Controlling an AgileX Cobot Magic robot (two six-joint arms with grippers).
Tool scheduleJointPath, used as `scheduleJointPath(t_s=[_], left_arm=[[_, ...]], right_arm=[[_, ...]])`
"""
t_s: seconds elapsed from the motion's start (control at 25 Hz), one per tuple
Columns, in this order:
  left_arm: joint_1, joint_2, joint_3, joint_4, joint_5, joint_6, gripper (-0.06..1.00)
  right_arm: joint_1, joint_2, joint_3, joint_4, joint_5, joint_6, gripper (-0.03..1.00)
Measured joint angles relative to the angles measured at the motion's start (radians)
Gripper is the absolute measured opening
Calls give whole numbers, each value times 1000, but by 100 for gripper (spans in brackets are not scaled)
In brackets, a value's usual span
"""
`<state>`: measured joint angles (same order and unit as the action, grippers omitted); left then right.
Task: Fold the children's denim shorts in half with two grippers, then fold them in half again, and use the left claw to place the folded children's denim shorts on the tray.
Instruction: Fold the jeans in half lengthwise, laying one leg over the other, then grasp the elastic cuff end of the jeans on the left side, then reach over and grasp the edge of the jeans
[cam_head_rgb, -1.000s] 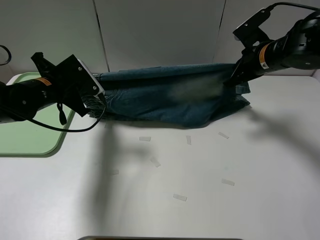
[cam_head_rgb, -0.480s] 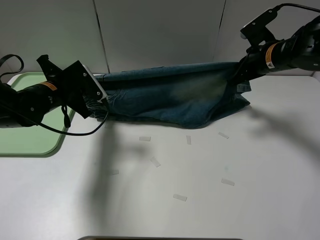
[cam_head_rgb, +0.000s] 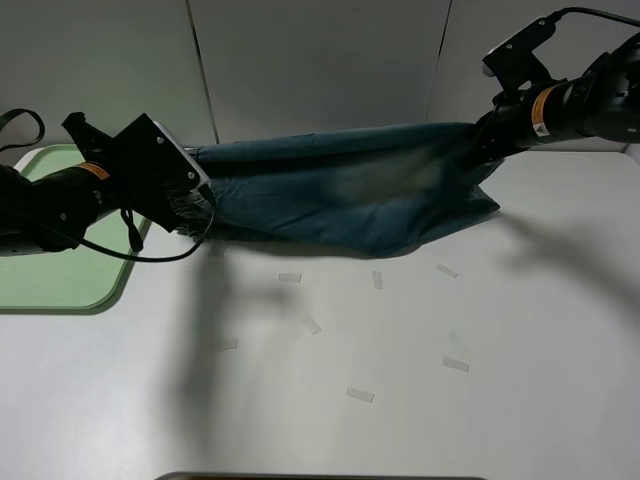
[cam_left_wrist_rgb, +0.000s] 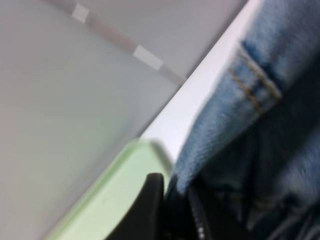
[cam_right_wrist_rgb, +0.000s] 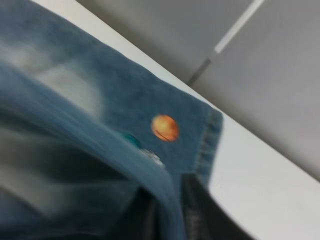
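The left tool (cam_head_rgb: 199, 193) pinched the denim shorts (cam_head_rgb: 340, 195) at their nine o'clock end, beside the tray (cam_head_rgb: 58, 272). The right tool (cam_head_rgb: 479, 141) pinched the three o'clock end, with the cloth stretched across the table (cam_head_rgb: 450, 420).

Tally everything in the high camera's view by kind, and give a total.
children's denim shorts: 1
tray: 1
pincers: 2, the left pincer and the right pincer
small white tape strips: 7
Total: 11
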<state>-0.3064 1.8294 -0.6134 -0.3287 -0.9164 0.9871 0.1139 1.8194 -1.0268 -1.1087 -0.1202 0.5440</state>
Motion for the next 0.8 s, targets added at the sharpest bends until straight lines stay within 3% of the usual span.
scheduleJointPath(t_s=[0.12,0.16,0.2,0.28,0.36,0.8], left_arm=[[31,4,-26,-51,-1,-71,37],[40,4,-37,-60,-6,-91,49],[40,4,-37,-60,-6,-91,49],[53,5,-57,-65,-33,-135,68],[72,5,-87,-69,-93,-198,78],[103,-17,-120,-110,-95,-263,80]], right_arm=[[-15,35,-56,45,40,4,49],[-18,47,-85,72,51,5,55],[-20,59,-110,96,61,5,61],[-20,74,-163,150,63,5,65],[-20,83,-216,196,64,5,67],[-20,86,-293,275,96,5,68]])
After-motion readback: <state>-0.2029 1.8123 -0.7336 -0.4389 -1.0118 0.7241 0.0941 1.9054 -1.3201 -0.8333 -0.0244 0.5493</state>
